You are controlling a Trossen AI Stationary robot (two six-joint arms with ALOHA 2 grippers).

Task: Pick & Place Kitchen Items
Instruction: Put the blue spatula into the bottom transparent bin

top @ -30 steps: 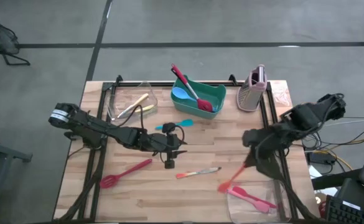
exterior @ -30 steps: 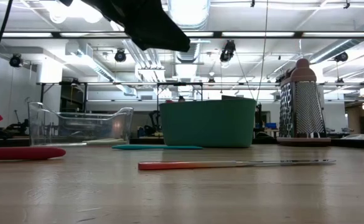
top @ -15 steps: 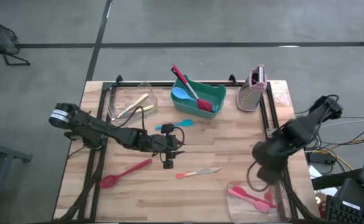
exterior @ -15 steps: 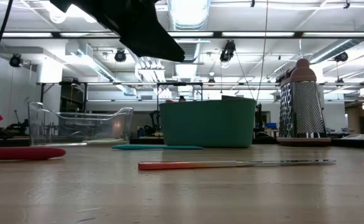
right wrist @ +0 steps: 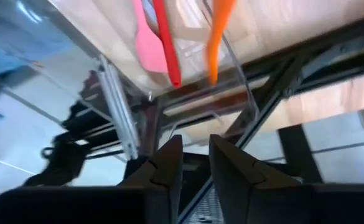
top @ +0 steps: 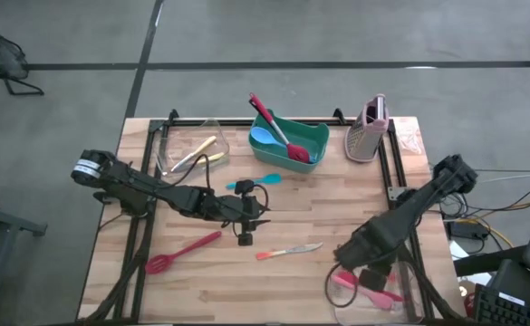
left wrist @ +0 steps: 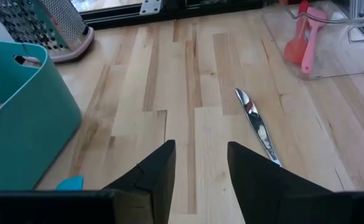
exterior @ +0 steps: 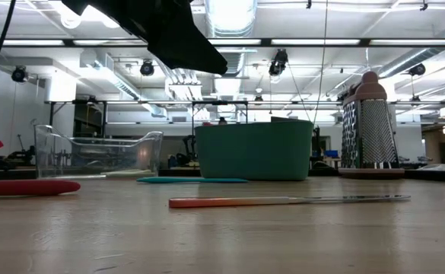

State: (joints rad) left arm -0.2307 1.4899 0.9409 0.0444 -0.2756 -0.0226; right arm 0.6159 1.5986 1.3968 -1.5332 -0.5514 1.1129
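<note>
My right gripper (top: 348, 263) points steeply down over the clear tub (top: 400, 292) at the table's near right. Its fingers (right wrist: 169, 163) stand slightly apart with nothing between them, so it is open. In that tub lie a pink spatula (right wrist: 145, 46), a red one (right wrist: 165, 37) and an orange utensil (right wrist: 219, 28). My left gripper (left wrist: 200, 168) hangs open above mid-table, holding nothing. On the table lie an orange-handled knife (top: 287, 251), a red slotted spatula (top: 181, 253) and a teal spatula (top: 255, 182).
A green bin (top: 312, 136) with a red spatula and a blue spoon stands at the far middle. The upright grater (top: 367, 133) is to its right, and a clear tub (top: 169, 149) with yellow-handled cutlery to its left. Black frame rails run along both table sides.
My right gripper has sunk and gone toward the table's near edge and a little right, tipping to point steeply down over the near-right tub. The orange utensil that hung from it a second ago now shows in the tub, apart from its fingers.
</note>
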